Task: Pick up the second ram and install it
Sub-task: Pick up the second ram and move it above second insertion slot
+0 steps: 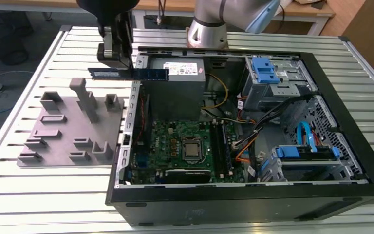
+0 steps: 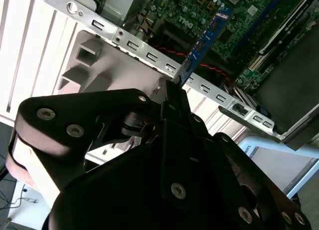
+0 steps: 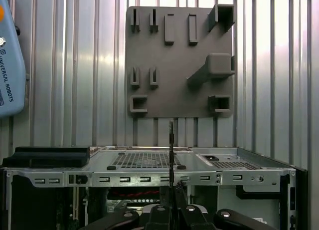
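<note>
The fingers (image 1: 122,61) are clenched on the ram (image 1: 144,73), upper left in the exterior view, over the case (image 1: 239,197) edge. The ram's long axis runs level, left to right across the frame. The motherboard (image 1: 174,141) lies to its lower right.

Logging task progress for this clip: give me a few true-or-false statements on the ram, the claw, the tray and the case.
1. The claw is shut on the second ram. True.
2. The second ram is seated in a slot. False: it is held in the air, clear of the motherboard.
3. The grey tray lies on the table, outside the computer case. True.
4. The computer case is closed. False: its side is open, showing the motherboard.
</note>
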